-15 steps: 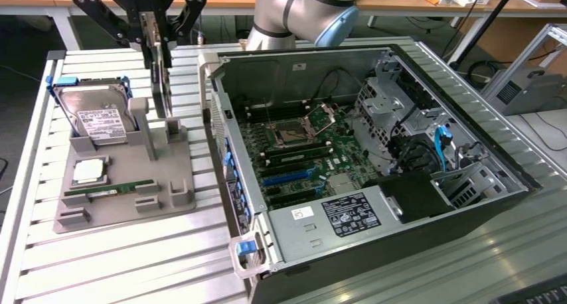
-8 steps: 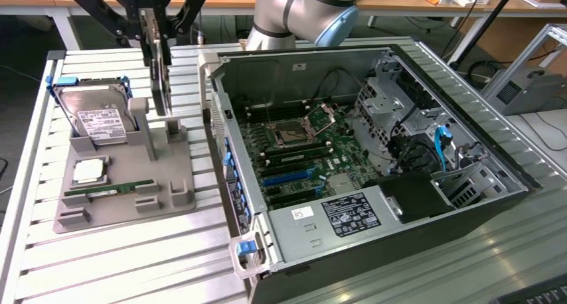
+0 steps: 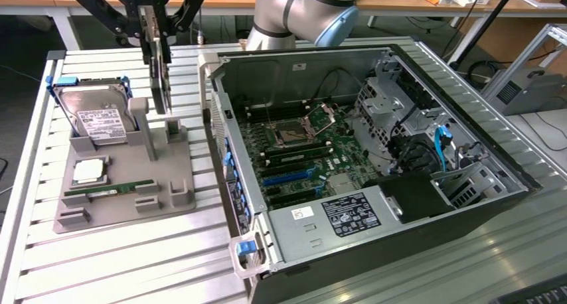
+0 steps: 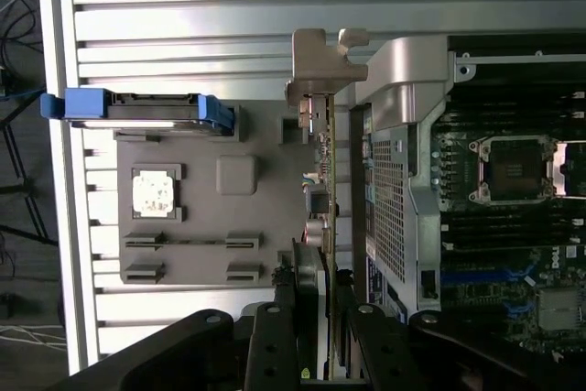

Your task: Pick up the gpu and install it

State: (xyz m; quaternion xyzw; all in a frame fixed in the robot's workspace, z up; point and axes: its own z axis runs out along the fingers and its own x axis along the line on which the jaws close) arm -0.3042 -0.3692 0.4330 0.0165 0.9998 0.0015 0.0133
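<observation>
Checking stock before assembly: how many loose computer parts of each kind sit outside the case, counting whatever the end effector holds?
gpu, gripped by the end effector: 1
hard drive: 1
processor chip: 1
RAM stick: 1
Total: 4

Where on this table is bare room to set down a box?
Bare slats of the table lie between the gray holder and the table's near edge. The strip between holder and computer case is narrow, and the claw holds the graphics card above the holder.
</observation>
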